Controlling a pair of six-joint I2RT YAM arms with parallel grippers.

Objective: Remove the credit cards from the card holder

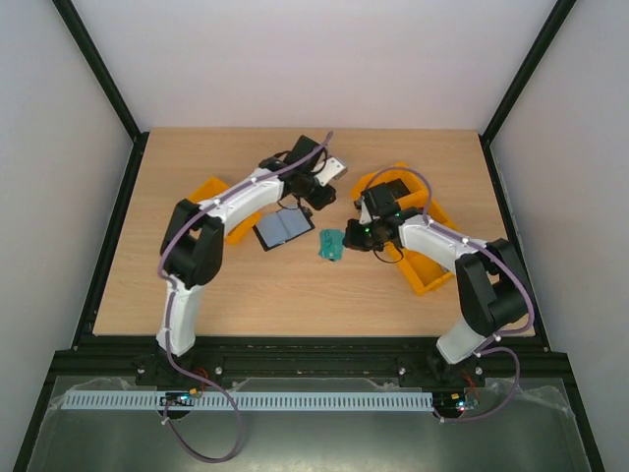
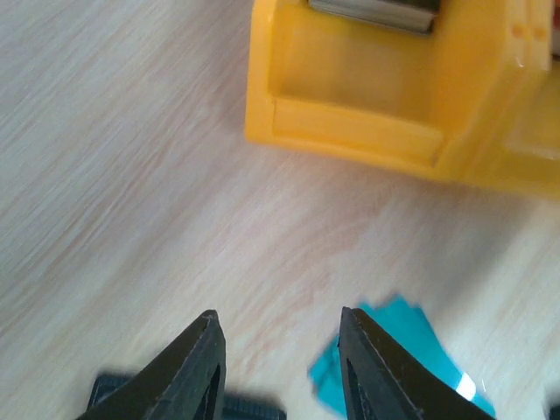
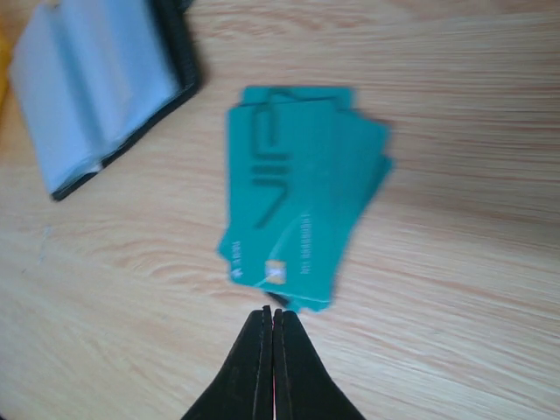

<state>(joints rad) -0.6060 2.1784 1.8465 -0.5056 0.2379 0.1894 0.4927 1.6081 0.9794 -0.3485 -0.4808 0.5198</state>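
Observation:
The card holder (image 1: 284, 229) lies open on the table, blue-grey inner faces up; it also shows in the right wrist view (image 3: 96, 87). A fanned pile of teal credit cards (image 1: 329, 244) lies on the wood just right of it, seen close in the right wrist view (image 3: 297, 192). My right gripper (image 3: 273, 319) is shut and empty, its tips just short of the pile's near edge; in the top view the right gripper (image 1: 351, 236) is beside the cards. My left gripper (image 2: 278, 328) is open and empty above bare wood, with the cards (image 2: 411, 350) by its right finger. In the top view the left gripper (image 1: 318, 197) hovers behind the holder.
An orange tray (image 1: 432, 270) stands at the right with a black block (image 1: 393, 187) at its far end. Another orange tray (image 1: 209, 190) lies under the left arm. A pale grey plate (image 1: 337, 167) is part of the left gripper. The left wrist view shows an orange tray (image 2: 350, 122) ahead.

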